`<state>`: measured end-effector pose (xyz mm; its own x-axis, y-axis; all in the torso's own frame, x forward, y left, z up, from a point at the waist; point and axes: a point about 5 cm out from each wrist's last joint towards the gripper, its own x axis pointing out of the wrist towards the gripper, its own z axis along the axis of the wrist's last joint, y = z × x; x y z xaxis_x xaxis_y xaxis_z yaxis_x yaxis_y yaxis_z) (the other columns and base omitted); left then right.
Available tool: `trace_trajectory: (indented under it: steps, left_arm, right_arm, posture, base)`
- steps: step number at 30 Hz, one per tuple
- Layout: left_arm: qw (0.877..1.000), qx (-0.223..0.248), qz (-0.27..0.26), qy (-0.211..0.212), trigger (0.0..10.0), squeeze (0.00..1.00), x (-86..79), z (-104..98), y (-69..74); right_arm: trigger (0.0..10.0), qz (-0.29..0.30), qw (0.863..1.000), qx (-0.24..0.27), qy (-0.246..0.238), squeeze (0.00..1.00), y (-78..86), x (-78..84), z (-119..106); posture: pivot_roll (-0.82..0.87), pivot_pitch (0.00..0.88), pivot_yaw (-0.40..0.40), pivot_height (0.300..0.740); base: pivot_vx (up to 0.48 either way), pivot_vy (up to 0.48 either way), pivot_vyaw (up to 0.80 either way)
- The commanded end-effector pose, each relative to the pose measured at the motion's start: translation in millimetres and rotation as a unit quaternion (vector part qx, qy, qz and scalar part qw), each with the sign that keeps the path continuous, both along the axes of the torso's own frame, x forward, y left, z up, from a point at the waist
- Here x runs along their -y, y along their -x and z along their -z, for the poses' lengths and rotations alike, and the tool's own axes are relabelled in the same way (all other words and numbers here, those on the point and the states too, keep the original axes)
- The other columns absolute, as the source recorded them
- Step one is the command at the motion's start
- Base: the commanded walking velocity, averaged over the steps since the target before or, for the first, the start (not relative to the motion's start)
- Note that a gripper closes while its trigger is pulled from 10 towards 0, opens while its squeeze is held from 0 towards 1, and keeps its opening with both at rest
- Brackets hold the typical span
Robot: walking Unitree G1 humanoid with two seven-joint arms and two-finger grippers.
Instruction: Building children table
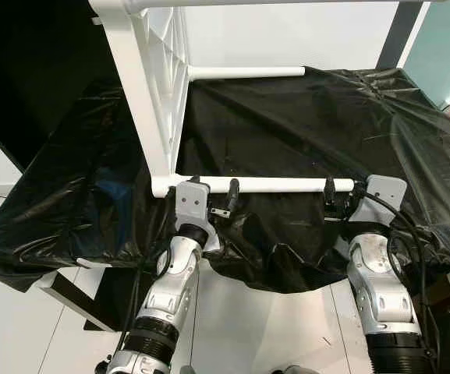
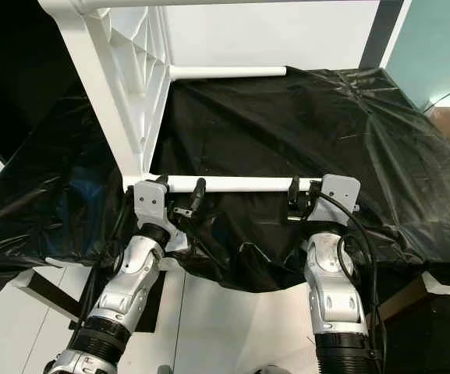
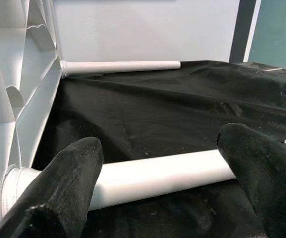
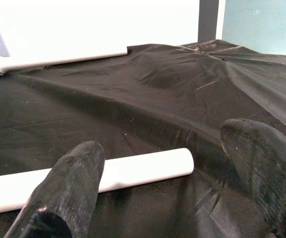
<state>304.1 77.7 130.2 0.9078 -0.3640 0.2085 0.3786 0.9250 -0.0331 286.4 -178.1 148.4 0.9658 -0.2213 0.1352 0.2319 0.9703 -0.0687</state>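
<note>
While both grippers sat at the near leg, the geometry that mattered was the leg's axis against the two finger pairs.

Part: white plastic children's table top stood on edge at 10 o'clock on a surface draped in black plastic sheet, ribbed underside facing right.

Near leg: white tube plugged into the top's lower socket at 9 o'clock; long axis ran 9-to-3, straight across in front of the robot; free end at 3 o'clock.

Far leg: second white tube at 12 o'clock, parallel to the near one, free end also at 3 o'clock, well apart from both grippers.

Left gripper: at the socket end of the near leg. Wrist view showed its fingers spread wide, both on the same side of the tube and overlapping its outline; contact could not be confirmed, and it did not look clamped.

Right gripper: at the free end. Fingers spread wide; the tube's tip sat between them, nearer one finger, clear of the other. Nothing held.

Which arm nearer: both equally near the leg; left nearer the joint, right nearer the tip.

Judgement: any seating push would have needed to go along the axis toward 9 o'clock, so the right gripper was better placed to drive and the left to steady at the socket.

Risk: top looked free-standing on edge; an off-axis push could have tipped it.
</note>
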Motion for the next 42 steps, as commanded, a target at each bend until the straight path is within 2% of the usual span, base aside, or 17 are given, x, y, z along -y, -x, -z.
trace_trajectory:
  steps: [1, 13, 32, 33, 34, 35, 36, 37, 38, 39, 42]
  left_arm:
    - [0.999, -0.004, 0.034, -0.017, 10.0, 0.00, 3.2, 3, 1.5]
    - [0.999, -0.005, 0.033, -0.017, 10.0, 0.00, 3.0, 3, 1.2]
    - [0.999, 0.005, 0.036, -0.014, 10.0, 0.00, 1.6, 2, 3.3]
    - [0.999, 0.005, 0.036, -0.014, 10.0, 0.00, 1.5, 3, 3.4]
    - [0.999, 0.005, 0.036, -0.015, 10.0, 0.00, 1.7, 3, 3.4]
    - [0.999, 0.005, 0.036, -0.015, 10.0, 0.00, 1.7, 3, 3.4]
    - [0.999, 0.005, 0.036, -0.015, 10.0, 0.00, 1.9, 2, 3.2]
    - [0.999, 0.005, 0.036, -0.015, 10.0, 0.00, 1.9, 2, 3.2]
    - [0.999, 0.005, 0.036, -0.015, 10.0, 0.00, 2.0, 2, 3.1]
    - [0.999, 0.005, 0.037, -0.015, 10.0, 0.00, 2.1, 2, 2.9]
    - [0.999, 0.005, 0.037, -0.015, 10.0, 0.00, 2.1, 2, 2.9]
  right_arm:
    - [10.0, 0.003, 1.000, -0.001, 0.000, 0.00, 1.2, -0.5, 1]
    - [10.0, 0.002, 1.000, -0.005, 0.002, 0.00, 0.3, -0.5, 3]
    - [10.0, 0.001, 1.000, -0.010, 0.010, 0.00, 0.5, -2.1, 5]
    - [10.0, 0.000, 1.000, -0.010, 0.023, 0.00, 0.4, -2.6, 5]
    - [10.0, 0.005, 0.998, -0.013, 0.065, 0.00, -0.1, -3.7, 3]
    - [10.0, 0.005, 0.998, -0.013, 0.065, 0.00, -0.1, -3.7, 3]
    - [10.0, 0.015, 0.994, -0.014, 0.110, 0.00, -0.6, -4.0, 1]
    - [10.0, 0.015, 0.994, -0.014, 0.110, 0.00, -0.6, -4.0, 1]
    - [10.0, 0.028, 0.987, -0.017, 0.154, 0.00, -1.8, -3.8, -1]
    - [10.0, 0.035, 0.984, -0.012, 0.177, 0.00, -3.4, -3.9, -5]
    - [10.0, 0.035, 0.984, -0.012, 0.177, 0.00, -3.4, -3.9, -5]
  posture:
    - [-0.05, 0.017, 0.024, 0.740]
    - [-0.05, 0.013, 0.024, 0.740]
    - [-0.05, 0.009, 0.026, 0.740]
    - [-0.05, 0.007, 0.026, 0.740]
    - [-0.04, 0.006, 0.027, 0.740]
    - [-0.04, 0.006, 0.027, 0.740]
    - [-0.04, 0.007, 0.026, 0.740]
    - [-0.04, 0.007, 0.026, 0.740]
    - [-0.04, 0.006, 0.025, 0.740]
    - [-0.05, 0.006, 0.026, 0.740]
    - [-0.05, 0.006, 0.026, 0.740]
  base:
    - [0.296, 0.000, 0.00]
    - [0.296, 0.000, 0.00]
    - [0.000, 0.000, 0.00]
    - [0.000, 0.000, 0.00]
    - [0.000, 0.000, 0.00]
    - [0.000, 0.000, 0.00]
    - [0.000, 0.000, 0.00]
    - [0.000, 0.000, 0.00]
    - [0.000, 0.000, 0.00]
    - [0.000, 0.000, 0.00]
    - [0.000, 0.000, 0.00]
